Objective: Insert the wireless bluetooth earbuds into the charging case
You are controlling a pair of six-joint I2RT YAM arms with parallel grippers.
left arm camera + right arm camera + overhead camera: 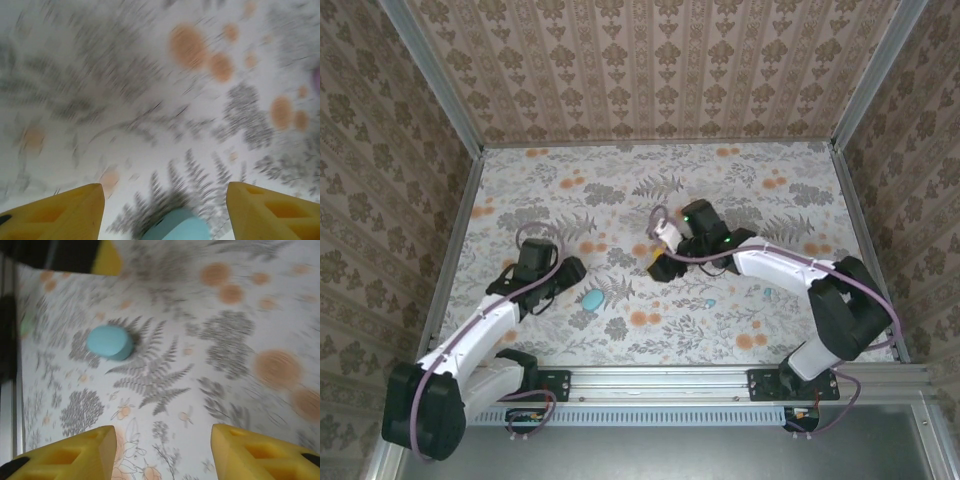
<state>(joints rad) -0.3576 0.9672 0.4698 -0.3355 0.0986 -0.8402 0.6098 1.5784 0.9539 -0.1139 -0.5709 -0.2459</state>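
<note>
The charging case (592,298) is a smooth pale blue oval lying on the floral table cover. My left gripper (575,275) hangs just above and to the left of it. In the left wrist view, which is blurred, the case (175,225) sits low between the two yellow fingers (75,212), and the left gripper (165,190) stands open without touching it. My right gripper (655,265) is further right, past the table's middle. It is open (162,432) over bare cloth, with the case (110,342) ahead on its left. Two tiny blue earbuds (710,303) (767,294) lie to the right of the case.
Patterned walls and metal frame posts (455,220) close in the table on three sides. The arms' base rail (660,380) runs along the near edge. A yellow finger of the left gripper (107,257) shows at the top of the right wrist view.
</note>
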